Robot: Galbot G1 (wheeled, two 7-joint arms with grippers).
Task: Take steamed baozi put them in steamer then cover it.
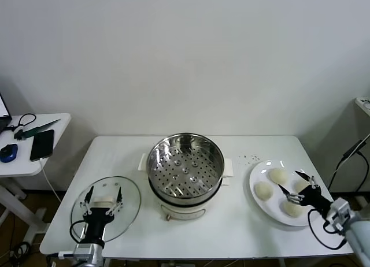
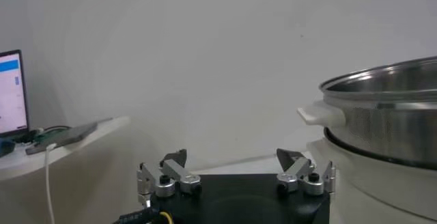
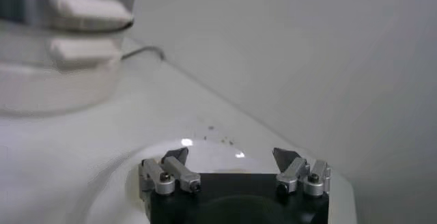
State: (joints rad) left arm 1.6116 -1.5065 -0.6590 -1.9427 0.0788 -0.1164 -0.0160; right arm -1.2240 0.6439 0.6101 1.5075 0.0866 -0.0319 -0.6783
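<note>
The steamer (image 1: 185, 166), a shiny steel pot with a perforated floor, stands uncovered and with nothing in it at the table's middle. Its rim and a white side handle show in the left wrist view (image 2: 386, 109). Cream-white baozi lie on a white plate (image 1: 267, 206) at the right: one at the far side (image 1: 278, 175), one at the left (image 1: 263, 189), one near the front (image 1: 292, 208), one at the right. My right gripper (image 1: 289, 181) hangs open just above the plate (image 3: 205, 151), with nothing between its fingers (image 3: 230, 154). My left gripper (image 1: 104, 193) is open over the glass lid (image 1: 130, 200), holding nothing (image 2: 231, 156).
A low side table (image 1: 55, 122) at the far left carries a phone (image 1: 41, 144), a mouse (image 1: 7, 153) and cables. Dark specks (image 1: 250, 158) dot the table (image 1: 231, 226) between steamer and plate. The plate sits close to the table's right edge.
</note>
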